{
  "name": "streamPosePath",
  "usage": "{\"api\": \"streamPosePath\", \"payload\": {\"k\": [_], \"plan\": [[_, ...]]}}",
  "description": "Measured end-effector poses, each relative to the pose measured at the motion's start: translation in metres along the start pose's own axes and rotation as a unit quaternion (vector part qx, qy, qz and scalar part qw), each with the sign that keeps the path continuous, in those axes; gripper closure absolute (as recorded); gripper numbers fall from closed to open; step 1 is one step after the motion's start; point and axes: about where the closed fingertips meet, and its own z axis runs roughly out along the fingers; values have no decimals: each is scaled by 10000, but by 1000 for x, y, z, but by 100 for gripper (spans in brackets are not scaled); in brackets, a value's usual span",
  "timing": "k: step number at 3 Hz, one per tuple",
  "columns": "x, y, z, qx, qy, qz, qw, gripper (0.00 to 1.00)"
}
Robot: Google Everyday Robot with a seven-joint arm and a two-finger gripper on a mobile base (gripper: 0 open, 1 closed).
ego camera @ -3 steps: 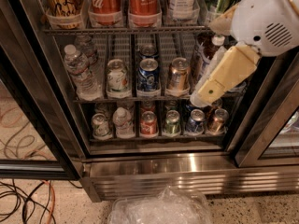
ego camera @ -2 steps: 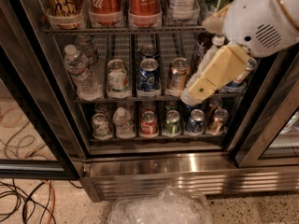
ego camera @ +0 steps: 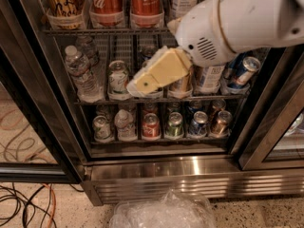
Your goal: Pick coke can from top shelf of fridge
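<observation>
Two red coke cans (ego camera: 107, 3) (ego camera: 146, 1) stand side by side in clear trays on the top shelf (ego camera: 104, 31) of the fridge (ego camera: 71, 122), right of a tan can (ego camera: 64, 4). Only their lower parts show; the tops are cut off by the upper edge of the view. My gripper (ego camera: 145, 83), a cream wedge on a white arm (ego camera: 237, 23), hangs in front of the middle shelf. It is below the coke cans and slightly to their right, apart from them, and hides some cans behind it.
Water bottles (ego camera: 81, 72) and mixed cans (ego camera: 118, 79) stand on the middle rack, several small cans (ego camera: 151, 126) on the lower one. The ribbed steel base panel (ego camera: 190, 177) is below. A glass door (ego camera: 280, 127) stands at right. A clear plastic bag (ego camera: 161, 212) and cables (ego camera: 23, 203) lie on the floor.
My gripper and arm have swung left across the front of the middle shelf, from the right side toward the centre. The cans have not moved.
</observation>
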Motion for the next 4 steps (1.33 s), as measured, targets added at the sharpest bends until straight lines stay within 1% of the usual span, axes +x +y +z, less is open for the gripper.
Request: {"api": "streamPosePath", "payload": {"k": [1,2,3,4], "plan": [[-33,6,19,349,-583,183,9975,0],[-33,7,18,340,-580,175,9976,0],[-47,10,33,134,-674,35,9976,0],[-60,14,49,106,-847,36,9963,0]]}}
